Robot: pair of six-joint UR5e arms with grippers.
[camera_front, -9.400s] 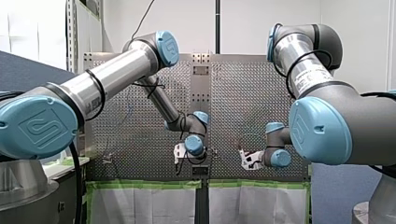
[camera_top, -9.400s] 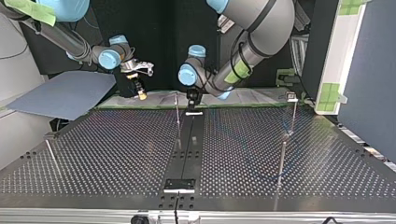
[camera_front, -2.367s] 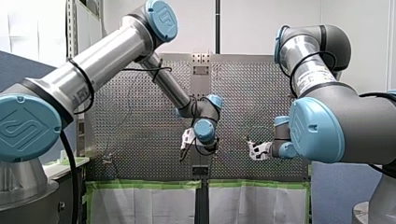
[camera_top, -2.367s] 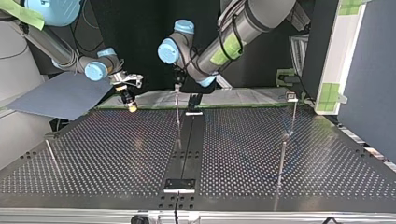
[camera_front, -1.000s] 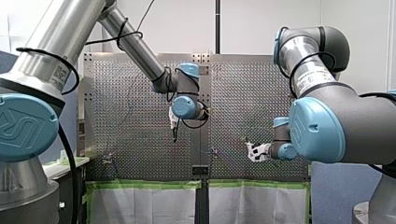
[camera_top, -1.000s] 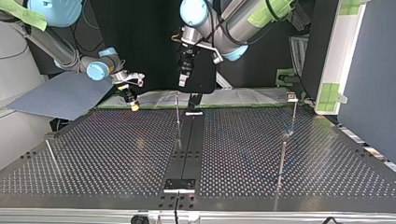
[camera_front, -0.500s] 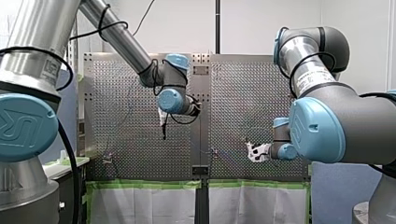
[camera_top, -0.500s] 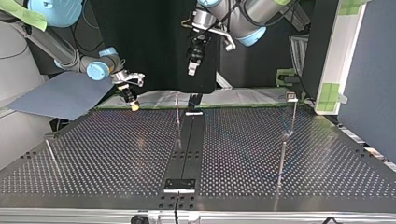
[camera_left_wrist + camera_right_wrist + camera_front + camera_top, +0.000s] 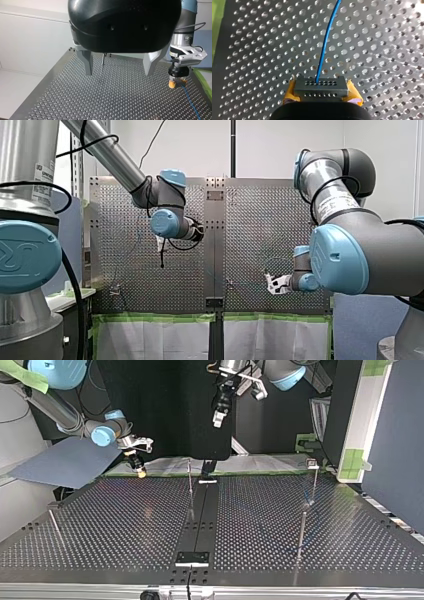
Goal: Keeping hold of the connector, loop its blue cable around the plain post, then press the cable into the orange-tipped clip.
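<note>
Between the yellow pads of my right gripper sits the connector, clamped firmly, with its blue cable running straight ahead over the perforated table. My left gripper hangs well above that table, its jaws wide apart and holding nothing.

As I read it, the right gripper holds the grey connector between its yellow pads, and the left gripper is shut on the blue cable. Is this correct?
Not quite. The left wrist view shows the left gripper open, nothing between its fingers. The right gripper does hold the grey connector between its yellow pads; the blue cable runs from the connector.
</note>
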